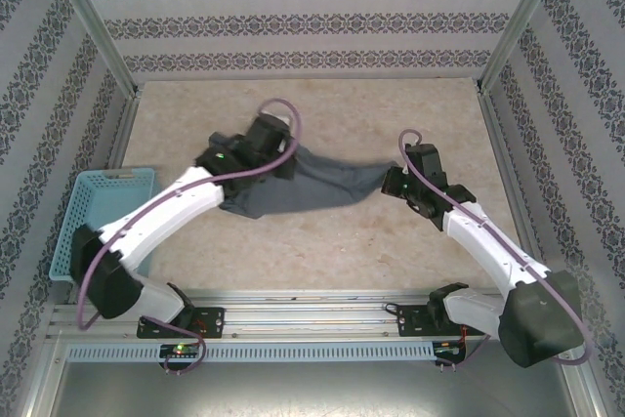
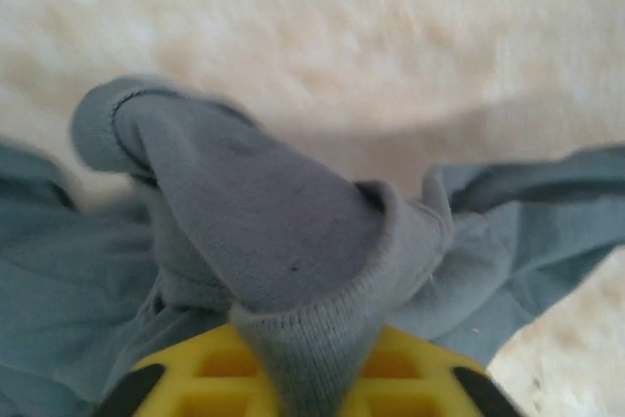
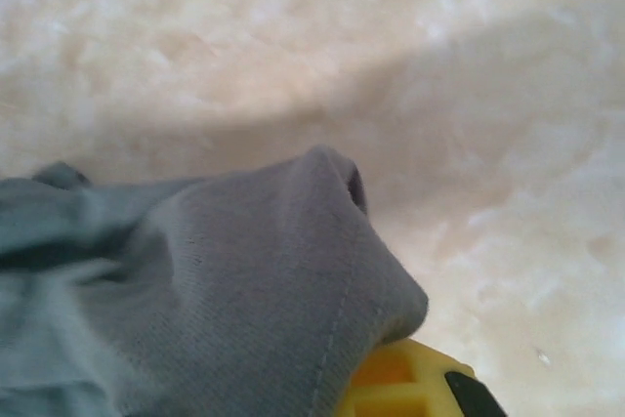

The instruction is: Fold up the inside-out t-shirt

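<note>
Top external view: the shirt (image 1: 312, 187) hangs stretched between both arms, over the counter (image 1: 332, 251). The left end effector (image 1: 284, 161) is pinched narrow on one bunched end, and the right end effector (image 1: 389, 181) grips the other.

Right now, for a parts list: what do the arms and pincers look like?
Left arm and right arm: white links, black joints, a purple cable looping along each. Fingers are yellow, grid-ribbed, with black edges.
</note>
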Robot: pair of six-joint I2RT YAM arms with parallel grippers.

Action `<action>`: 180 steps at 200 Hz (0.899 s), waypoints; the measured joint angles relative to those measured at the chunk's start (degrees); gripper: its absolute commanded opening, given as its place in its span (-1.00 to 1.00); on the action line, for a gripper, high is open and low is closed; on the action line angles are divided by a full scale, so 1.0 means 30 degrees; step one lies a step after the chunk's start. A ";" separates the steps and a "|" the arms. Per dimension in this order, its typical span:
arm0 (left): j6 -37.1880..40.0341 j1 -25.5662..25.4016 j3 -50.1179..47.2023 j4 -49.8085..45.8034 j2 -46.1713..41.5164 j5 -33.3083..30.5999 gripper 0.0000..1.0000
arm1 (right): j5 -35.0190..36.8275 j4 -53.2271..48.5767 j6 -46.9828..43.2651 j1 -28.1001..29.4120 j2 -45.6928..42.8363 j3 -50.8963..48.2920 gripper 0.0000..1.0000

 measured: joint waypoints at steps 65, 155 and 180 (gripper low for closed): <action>-0.1166 -0.0299 -0.4583 0.1399 -0.1450 0.1239 0.72 | 0.1421 -0.1392 -0.0743 0.3009 0.0408 0.1421 0.43; -0.1953 0.4000 -0.5340 0.2018 0.1020 0.3351 0.53 | 0.2055 -0.1559 -0.0546 0.8029 0.9158 0.7643 0.28; -0.1974 0.3636 -0.5340 0.2586 0.2018 0.4167 0.52 | 0.2018 -0.1690 -0.0058 0.8029 0.9661 0.7271 -0.11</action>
